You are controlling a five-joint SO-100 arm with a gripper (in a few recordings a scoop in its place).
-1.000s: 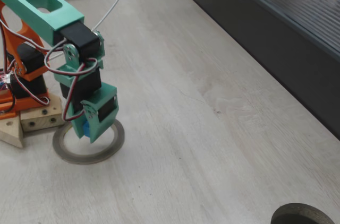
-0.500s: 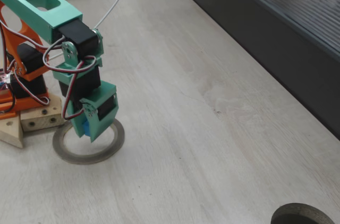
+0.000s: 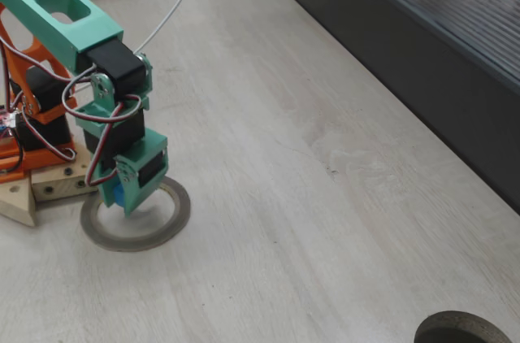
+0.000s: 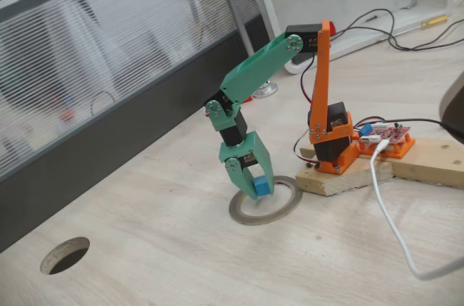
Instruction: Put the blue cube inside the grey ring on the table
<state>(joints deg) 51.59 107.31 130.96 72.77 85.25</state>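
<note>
Since the earlier frame the arm has been shifted a little left and lower in a fixed view, carrying the pincer (image 3: 128,201) over the left part of the grey ring (image 3: 166,225). The green forearm is angled steeply downward from the orange base. The blue cube (image 4: 262,187) is gripped between the closed-in fingers, held inside the ring's (image 4: 288,207) opening just above the worktop (image 4: 174,248).

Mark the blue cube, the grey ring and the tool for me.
blue cube (image 4: 262,187), fixed view, its front face.
grey ring (image 3: 166,226), fixed view, band's right part.
tool (image 4: 255,191), fixed view, between fingertips, shut on the cube.
</note>
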